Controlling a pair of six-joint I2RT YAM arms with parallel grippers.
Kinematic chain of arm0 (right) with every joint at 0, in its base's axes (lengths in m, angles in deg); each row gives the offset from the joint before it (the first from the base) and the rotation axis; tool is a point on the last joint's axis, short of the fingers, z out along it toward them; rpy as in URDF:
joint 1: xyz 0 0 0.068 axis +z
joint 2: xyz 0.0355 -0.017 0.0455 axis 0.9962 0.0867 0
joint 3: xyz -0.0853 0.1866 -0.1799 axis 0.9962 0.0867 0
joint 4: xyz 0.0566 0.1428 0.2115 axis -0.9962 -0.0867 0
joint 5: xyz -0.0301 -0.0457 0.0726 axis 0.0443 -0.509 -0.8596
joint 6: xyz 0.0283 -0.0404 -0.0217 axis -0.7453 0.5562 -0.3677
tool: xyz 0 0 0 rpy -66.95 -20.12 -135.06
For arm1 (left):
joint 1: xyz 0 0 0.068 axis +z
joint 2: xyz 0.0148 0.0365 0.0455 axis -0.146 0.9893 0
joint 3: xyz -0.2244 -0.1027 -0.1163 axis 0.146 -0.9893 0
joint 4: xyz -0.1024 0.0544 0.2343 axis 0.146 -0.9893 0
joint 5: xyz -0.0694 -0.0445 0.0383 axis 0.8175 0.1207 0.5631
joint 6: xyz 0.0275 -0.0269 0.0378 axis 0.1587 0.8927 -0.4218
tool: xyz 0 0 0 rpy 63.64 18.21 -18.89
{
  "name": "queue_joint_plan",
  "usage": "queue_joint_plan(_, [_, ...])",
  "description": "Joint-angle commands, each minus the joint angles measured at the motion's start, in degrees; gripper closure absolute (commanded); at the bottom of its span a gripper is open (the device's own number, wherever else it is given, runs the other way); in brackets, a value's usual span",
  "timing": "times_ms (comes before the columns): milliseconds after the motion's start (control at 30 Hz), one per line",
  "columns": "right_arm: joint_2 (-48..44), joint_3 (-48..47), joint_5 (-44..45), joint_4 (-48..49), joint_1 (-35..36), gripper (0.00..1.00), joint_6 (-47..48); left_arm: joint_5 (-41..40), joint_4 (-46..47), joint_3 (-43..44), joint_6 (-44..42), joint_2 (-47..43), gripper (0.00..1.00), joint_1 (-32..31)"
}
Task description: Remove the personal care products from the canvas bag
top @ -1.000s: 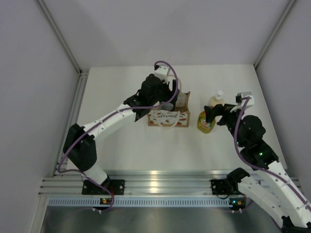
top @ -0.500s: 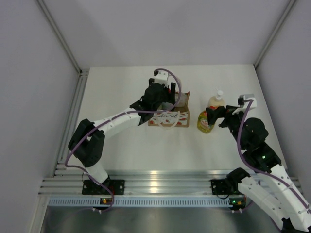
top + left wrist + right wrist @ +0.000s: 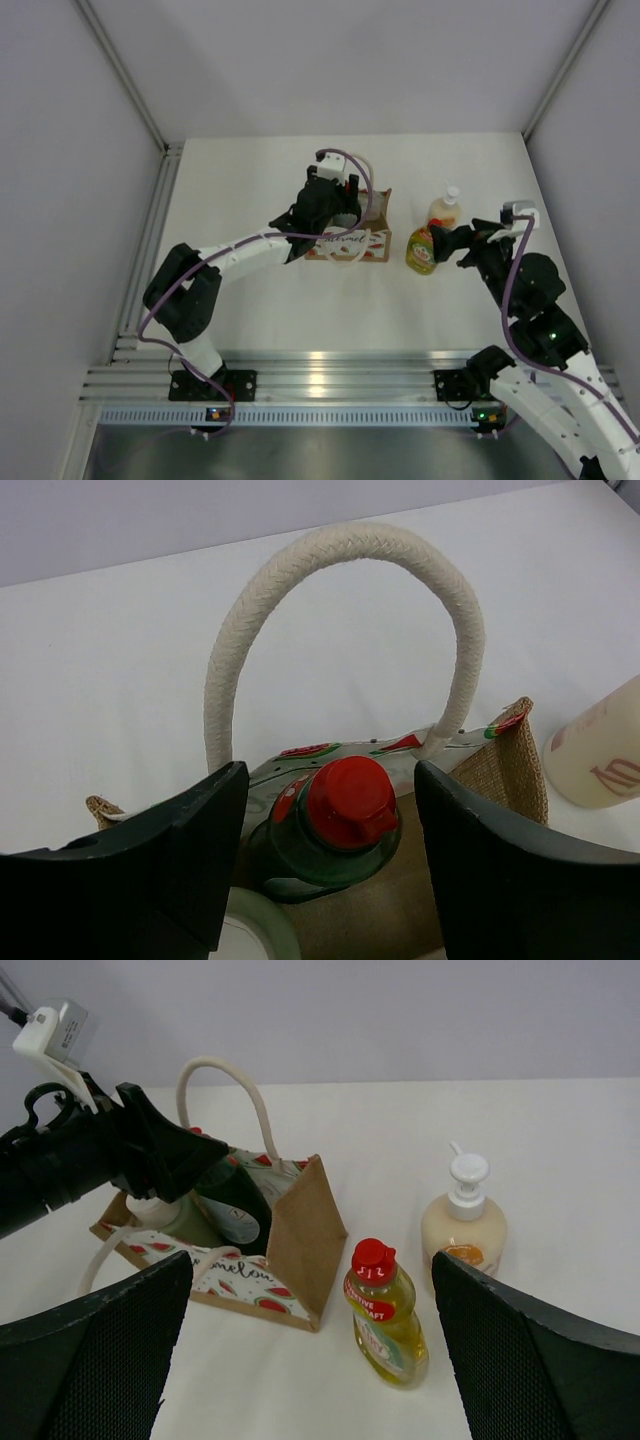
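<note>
The canvas bag [image 3: 347, 243] stands mid-table, its tan side wall showing in both wrist views [image 3: 508, 770] [image 3: 302, 1228]. Inside it are the dark green bottle with red cap [image 3: 345, 805] [image 3: 232, 1205] and the pale grey-green cylinder with white lid [image 3: 255, 935] [image 3: 160, 1215]. My left gripper [image 3: 340, 213] [image 3: 330, 776] is open above the bag, its jaws either side of the red cap without touching it. The yellow-green bottle [image 3: 423, 250] [image 3: 385, 1315] and the cream pump bottle [image 3: 444, 206] [image 3: 463, 1225] stand on the table right of the bag. My right gripper [image 3: 445, 240] [image 3: 312, 1260] is open and empty, just right of the yellow-green bottle.
A pale rope handle [image 3: 340, 550] arches over the bag's far side, and another loop hangs over the front panel [image 3: 110, 1255]. White walls enclose the table on three sides. An aluminium rail [image 3: 320, 385] runs along the near edge.
My right gripper has drawn back to the right from the yellow-green bottle, which stays standing. My left arm has moved lower over the bag.
</note>
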State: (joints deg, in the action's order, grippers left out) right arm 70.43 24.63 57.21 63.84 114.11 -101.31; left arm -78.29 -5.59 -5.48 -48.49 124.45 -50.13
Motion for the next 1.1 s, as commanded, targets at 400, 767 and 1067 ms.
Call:
queue_joint_plan(400, [-3.7, -1.8, 0.8, -1.0, 0.1, 0.01, 2.5, -2.2, 5.6, 0.1, -1.4, 2.3, 0.47, -1.2])
queue_joint_plan(767, [-3.1, -1.9, 0.8, -0.9, 0.2, 0.01, 2.5, -2.6, 7.2, 0.0, -1.8, 0.0, 0.83, -2.0])
queue_joint_plan(1067, [-3.3, -1.6, 1.3, -0.9, 0.1, 0.01, 2.5, -2.7, 7.8, 0.2, -2.0, -0.7, 1.0, -2.3])
